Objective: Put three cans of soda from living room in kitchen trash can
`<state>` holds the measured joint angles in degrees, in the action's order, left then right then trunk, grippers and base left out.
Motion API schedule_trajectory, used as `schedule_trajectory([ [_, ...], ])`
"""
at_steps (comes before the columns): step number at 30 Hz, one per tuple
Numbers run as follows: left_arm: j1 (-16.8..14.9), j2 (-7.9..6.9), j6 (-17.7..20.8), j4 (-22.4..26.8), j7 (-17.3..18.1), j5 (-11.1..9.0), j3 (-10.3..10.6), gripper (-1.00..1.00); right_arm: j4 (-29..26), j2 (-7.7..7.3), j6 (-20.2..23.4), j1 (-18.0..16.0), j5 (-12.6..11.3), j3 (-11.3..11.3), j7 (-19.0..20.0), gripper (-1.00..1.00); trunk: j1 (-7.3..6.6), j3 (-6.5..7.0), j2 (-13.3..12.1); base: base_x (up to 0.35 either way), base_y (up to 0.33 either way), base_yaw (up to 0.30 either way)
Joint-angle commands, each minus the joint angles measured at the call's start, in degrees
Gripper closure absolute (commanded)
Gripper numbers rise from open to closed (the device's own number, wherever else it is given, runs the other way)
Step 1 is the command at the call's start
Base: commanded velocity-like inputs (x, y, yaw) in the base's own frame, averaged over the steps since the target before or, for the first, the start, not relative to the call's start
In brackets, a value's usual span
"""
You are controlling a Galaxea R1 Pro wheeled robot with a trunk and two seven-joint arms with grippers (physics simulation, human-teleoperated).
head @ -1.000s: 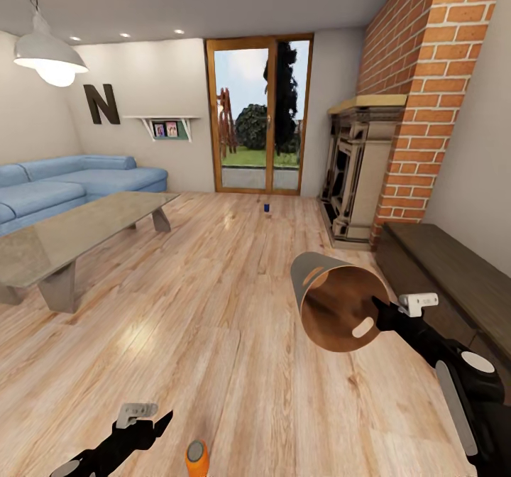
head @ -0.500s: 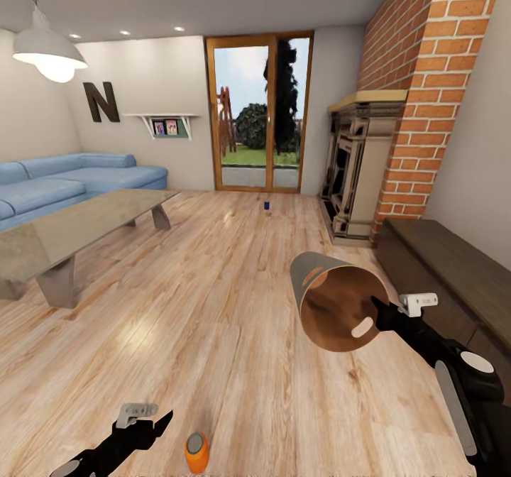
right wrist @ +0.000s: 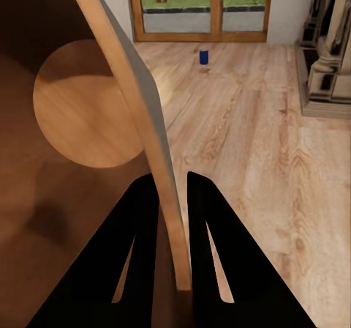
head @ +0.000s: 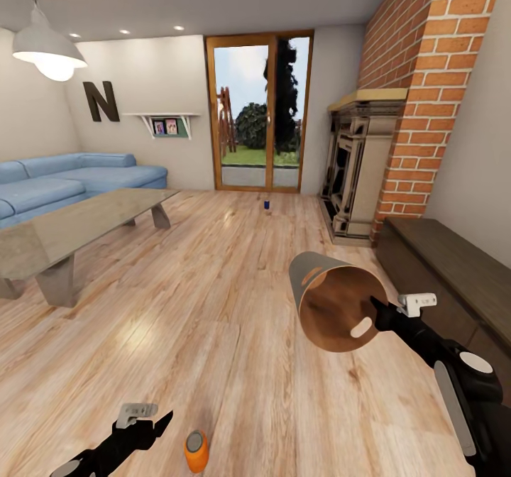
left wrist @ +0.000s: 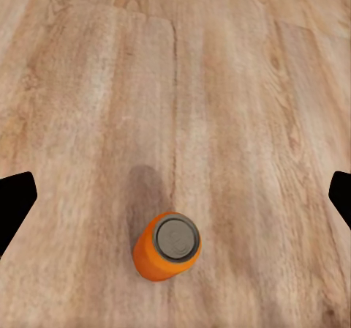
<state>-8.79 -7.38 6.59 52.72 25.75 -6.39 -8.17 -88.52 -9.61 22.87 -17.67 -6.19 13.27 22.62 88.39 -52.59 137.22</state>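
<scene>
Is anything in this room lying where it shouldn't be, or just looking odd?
Yes. An orange can stands on the bare wood floor, and a blue can stands far off near the glass doors. The bin is tipped sideways in mid-air, its wall pinched by the right claw.

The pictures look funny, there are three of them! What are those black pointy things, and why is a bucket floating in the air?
They all come from one robot in a computer-made living room. The big picture is from a camera on its head, looking over both arms. The other two come from little cameras by each gripper. The black pointy things are its fingers. The bucket is a trash can; it isn't floating. The right gripper pinches its rim, one finger inside and one outside. The left gripper is open and holds nothing. On the wood floor just beside it stands an orange soda can. A blue can stands far off near the glass doors.
</scene>
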Motion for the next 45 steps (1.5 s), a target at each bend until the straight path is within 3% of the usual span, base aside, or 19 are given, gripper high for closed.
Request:
schedule_trajectory([
  [1,0.0,0.00,0.0,0.0,0.0,0.0,0.0,-1.00,-0.1,0.01,0.1,0.0,-0.7,0.0,0.4,1.00,0.00,0.01,0.0,0.116,-0.038,0.000],
  [19,0.0,0.00,0.0,-0.1,0.0,-0.2,0.0,-1.00,0.0,0.03,0.1,0.0,-0.7,-0.1,0.2,1.00,0.00,0.01,0.0,0.094,-0.050,0.000],
  [34,0.0,0.00,0.0,-0.1,0.0,-0.2,0.0,-1.00,0.0,0.03,0.1,0.0,-0.7,0.0,0.4,1.00,3.29,-2.68,6.0,0.001,0.000,0.000],
  [38,0.0,0.00,0.0,-0.1,0.0,-0.2,0.0,-1.00,0.0,0.03,0.1,0.0,-0.7,0.0,0.4,1.00,3.39,-3.57,6.1,0.000,0.000,0.000],
  [45,-0.7,-0.24,-0.2,0.4,0.4,0.2,0.3,-1.00,0.0,-0.59,-0.4,0.1,3.4,-1.1,0.1,1.00,3.40,-3.57,6.1,0.000,0.000,0.000],
])
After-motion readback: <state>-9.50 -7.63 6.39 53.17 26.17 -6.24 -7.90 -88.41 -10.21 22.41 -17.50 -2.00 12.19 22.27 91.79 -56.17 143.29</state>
